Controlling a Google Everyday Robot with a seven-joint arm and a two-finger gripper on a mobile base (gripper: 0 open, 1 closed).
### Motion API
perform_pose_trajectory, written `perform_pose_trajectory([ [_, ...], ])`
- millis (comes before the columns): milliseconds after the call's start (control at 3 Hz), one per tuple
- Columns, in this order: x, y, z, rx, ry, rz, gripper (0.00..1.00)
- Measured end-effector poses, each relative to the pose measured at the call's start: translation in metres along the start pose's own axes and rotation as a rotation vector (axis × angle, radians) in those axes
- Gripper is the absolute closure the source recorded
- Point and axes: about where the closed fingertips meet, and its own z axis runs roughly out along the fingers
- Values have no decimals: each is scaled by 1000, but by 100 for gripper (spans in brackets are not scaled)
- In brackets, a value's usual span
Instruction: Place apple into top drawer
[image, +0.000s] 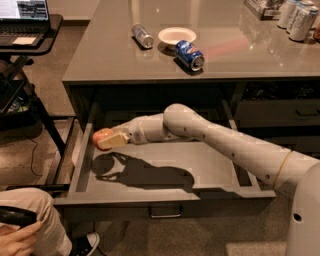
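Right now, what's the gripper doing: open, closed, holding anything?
Gripper: jaws closed on the small round red-orange apple, held above the left end of the open wide grey top drawer.

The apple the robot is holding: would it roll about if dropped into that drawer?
Probably yes: the apple looks round and the top drawer has a flat floor, so it may roll. It seems firm: the gripper, over the drawer's left side, pinches it without visible denting.

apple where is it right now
In the camera view the apple is at picture left, held in the jaws of the gripper over the left end of the open drawer, beside its left wall.
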Motion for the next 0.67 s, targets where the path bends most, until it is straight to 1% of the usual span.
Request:
perform_pose_trajectory([
  [333, 26, -14, 3, 56, 27, 34, 87],
  [667, 41, -26, 0, 114, 39, 63, 64],
])
